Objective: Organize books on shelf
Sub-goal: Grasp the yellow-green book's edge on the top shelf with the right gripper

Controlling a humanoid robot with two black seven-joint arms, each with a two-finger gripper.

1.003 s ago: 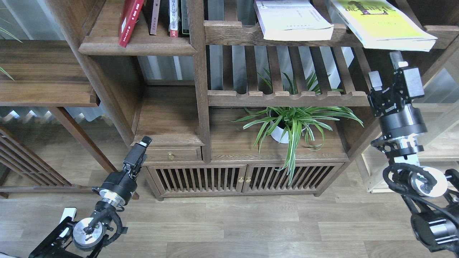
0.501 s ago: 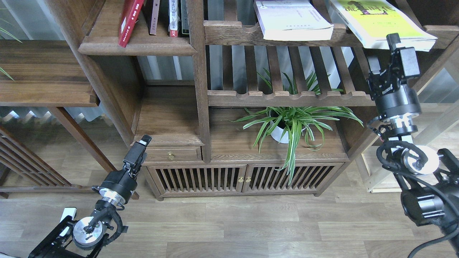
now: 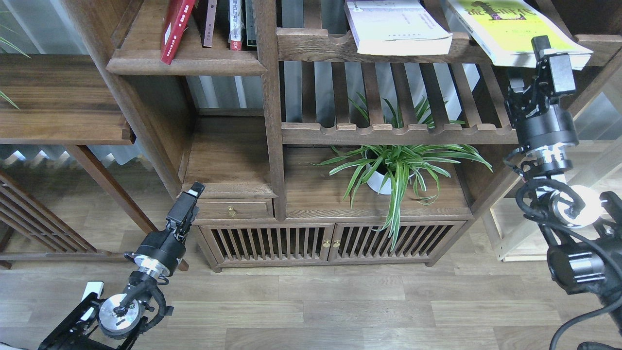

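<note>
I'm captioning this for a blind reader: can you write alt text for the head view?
The right gripper reaches up to the yellow-green book overhanging a slatted shelf, beside a lavender book. A red book leans on the solid shelf; the left gripper stays low.

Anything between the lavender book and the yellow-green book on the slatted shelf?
Nothing in head view: only bare shelf rail between the lavender book and the yellow-green book. The right gripper reaches the latter's front edge.
</note>
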